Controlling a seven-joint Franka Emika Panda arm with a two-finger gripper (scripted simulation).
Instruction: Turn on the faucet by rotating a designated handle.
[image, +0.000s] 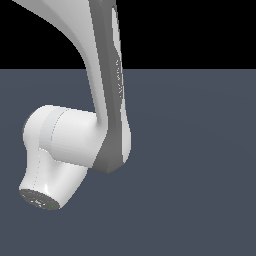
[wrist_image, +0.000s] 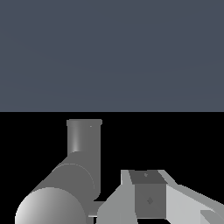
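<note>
Faucet (wrist_image: 83, 144) sits lower left of the wrist view beside the tool (wrist_image: 148, 197), can't tell if its jaws are apart, and with the handle hidden it could easily shove the spout instead.

White-and-grey arm (image: 75, 140), metallic grey faucet (wrist_image: 81, 175), grey fingers (wrist_image: 148, 199), slate-blue floor (image: 200, 175), black bg.

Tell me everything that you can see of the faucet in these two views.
The faucet shows only in the wrist view, very close and cut off by the picture's edge. It looks like smooth grey metal: a thick cylinder with a rounded end facing the camera, joined to a narrower tube that ends in a flared rim. The arched spout and the handle cannot be made out. The gripper sits right beside it; whether they touch cannot be told. In the exterior view no faucet is visible.
</note>
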